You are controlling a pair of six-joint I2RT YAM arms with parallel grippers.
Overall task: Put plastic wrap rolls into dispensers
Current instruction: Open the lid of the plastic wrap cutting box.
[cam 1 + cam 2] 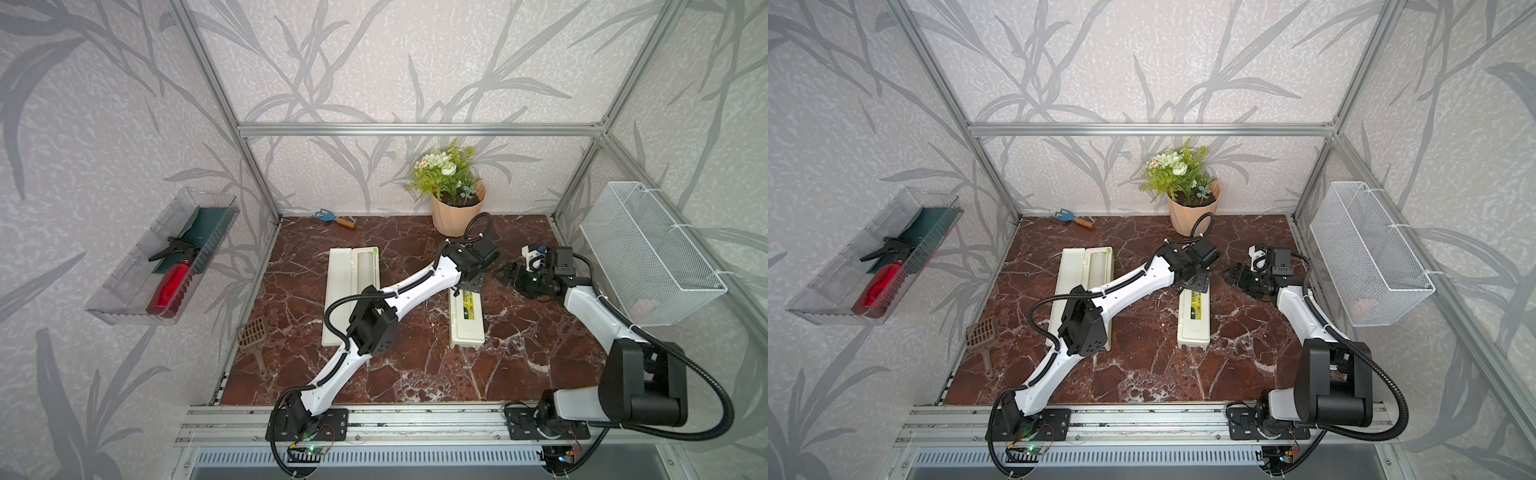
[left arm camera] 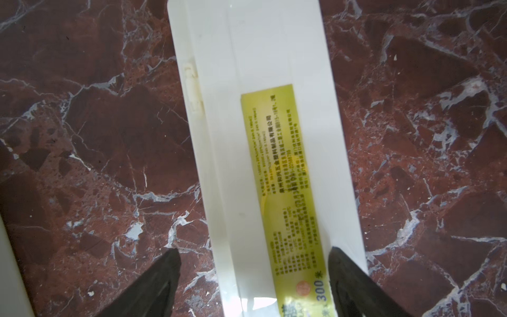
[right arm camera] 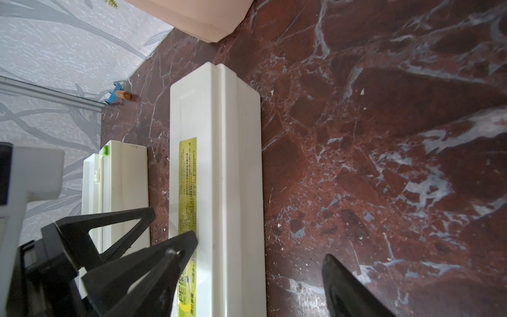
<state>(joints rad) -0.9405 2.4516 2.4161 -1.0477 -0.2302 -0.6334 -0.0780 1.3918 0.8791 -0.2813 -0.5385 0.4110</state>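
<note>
Marble-patterned table, seen from above, with both of my arms reaching over its far half.

My left arm runs diagonally from its base at the near rail with the elbow raised. It crosses above the open dispenser and ends with the wrist bent down over the far end of the closed dispenser.

My right arm rises from its base, folds at the elbow and runs back along the right side. Its right gripper points leftward at the left wrist, near it but apart.

The left gripper hangs over the closed box with its jaws apart. One fingertip is above bare table beside the box and the other above the box's opposite edge. The right gripper's jaws also stand apart, with nothing between them.

The open dispenser lies left of the closed one, lid folded flat, with a plastic wrap roll in its trough and a green tab at one end corner.

A yellow-green label runs along the closed lid. In the wrist views I read "300", beside a round orange mark, and "PE". One Chinese line ends in "有限公司", and the finer print is too blurred to read.
</note>
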